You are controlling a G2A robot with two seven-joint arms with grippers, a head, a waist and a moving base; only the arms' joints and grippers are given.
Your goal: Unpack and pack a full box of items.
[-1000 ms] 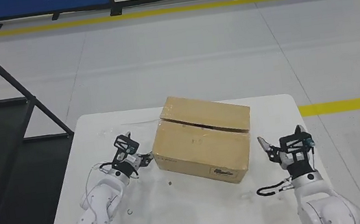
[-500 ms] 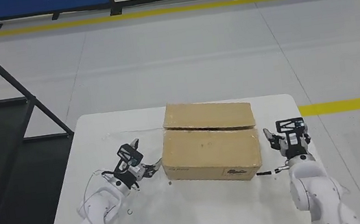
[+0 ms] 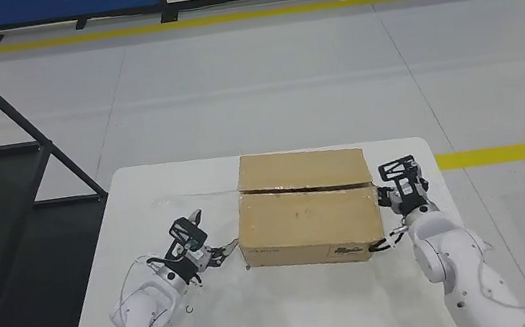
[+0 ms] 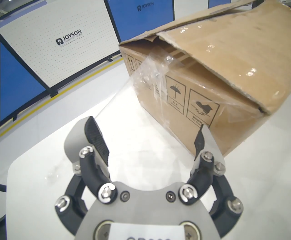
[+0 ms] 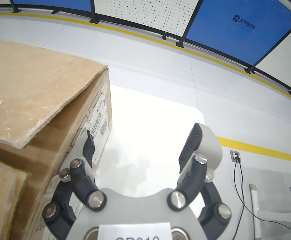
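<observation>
From above, the box (image 3: 304, 208) sits mid-desk, its far side close to the far edge of the desk (image 3: 262, 305). The top flaps are shut but gape slightly along the seam. My left fingers (image 3: 217, 256) lie low just off its left end, spread wide and empty, with the forearm angled in from the near-left. My right fingers (image 3: 399, 177) are at its right end, equally wide and empty, with the arm bent in from the near-right. My worry is that a shove from one side alone could skid the box, and a push away from me could send it over the far edge.

At my left wrist, the left fingers (image 4: 145, 127) point at the lower near corner of the box (image 4: 216, 68), one pad almost at the cardboard. I cannot tell whether it touches. Loose clear tape (image 4: 154, 77) hangs crumpled down that end face. I judge it could snag or stick to a pad and drag the box when I pull back. The lifted flap edge looks ragged, so a hard tug may tear it.

At my right wrist, the right fingers (image 5: 143, 131) are level with the right face of the box (image 5: 45, 91). One pad is against or just beside the printed label (image 5: 100, 122), the other out over bare desk (image 5: 147, 118). Closing here would catch nothing, and pressing inward could scuff the label or twist the box.
</observation>
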